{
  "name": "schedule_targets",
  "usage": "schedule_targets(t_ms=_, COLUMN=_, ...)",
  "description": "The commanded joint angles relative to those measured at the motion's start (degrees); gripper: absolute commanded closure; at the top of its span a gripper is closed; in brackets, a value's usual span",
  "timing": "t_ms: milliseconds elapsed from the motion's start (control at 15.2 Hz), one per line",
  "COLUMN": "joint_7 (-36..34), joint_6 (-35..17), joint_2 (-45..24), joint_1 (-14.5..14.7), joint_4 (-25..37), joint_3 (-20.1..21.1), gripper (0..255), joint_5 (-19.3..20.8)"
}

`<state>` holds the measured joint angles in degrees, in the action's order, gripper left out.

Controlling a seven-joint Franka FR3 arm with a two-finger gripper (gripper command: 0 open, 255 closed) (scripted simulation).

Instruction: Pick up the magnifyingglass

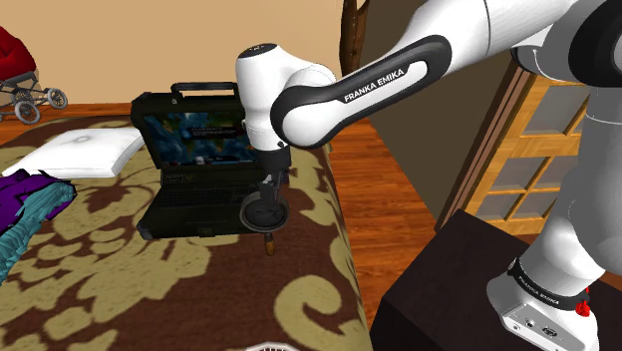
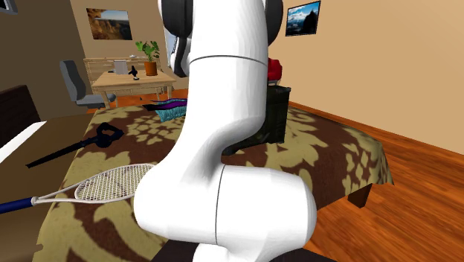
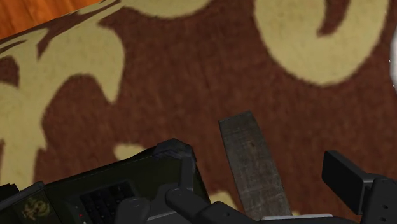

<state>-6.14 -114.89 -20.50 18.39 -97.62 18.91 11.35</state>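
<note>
The magnifying glass [image 1: 262,214] has a dark round lens frame and a brown-grey handle [image 3: 251,162]. It sits just under my black gripper [image 1: 267,197], above the brown and beige patterned bed cover [image 1: 199,289], close in front of an open black laptop [image 1: 194,165]. In the wrist view my gripper [image 3: 264,191] has one finger on each side of the lens frame, clasping it. The handle runs out from between them and slants down toward the cover. One fingertip [image 3: 343,175] shows beside the frame's pale rim.
A white pillow [image 1: 85,152] and a purple-teal cloth [image 1: 25,199] lie at the shoulder view's left. A racket [image 2: 111,182] and a long black tool [image 2: 74,149] rest on the bed. Wood floor [image 1: 399,209] lies past the bed's edge. My dark stand [image 1: 449,289] is close by.
</note>
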Motion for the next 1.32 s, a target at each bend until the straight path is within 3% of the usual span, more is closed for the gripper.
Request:
schedule_targets(t_ms=0, joint_7=-0.1, joint_6=-0.3, joint_2=-0.2, joint_1=0.0, joint_4=-0.1, joint_3=0.0, gripper=255, joint_5=0.1)
schedule_targets(t_ms=594, joint_7=0.0, joint_6=-0.2, joint_2=-0.1, joint_1=0.0, joint_4=-0.1, joint_3=0.0, gripper=255, joint_5=0.0)
schedule_targets(t_ms=1254, joint_7=1.1, joint_6=6.6, joint_2=2.0, joint_1=-0.1, joint_4=4.7, joint_3=0.4, gripper=255, joint_5=-1.1)
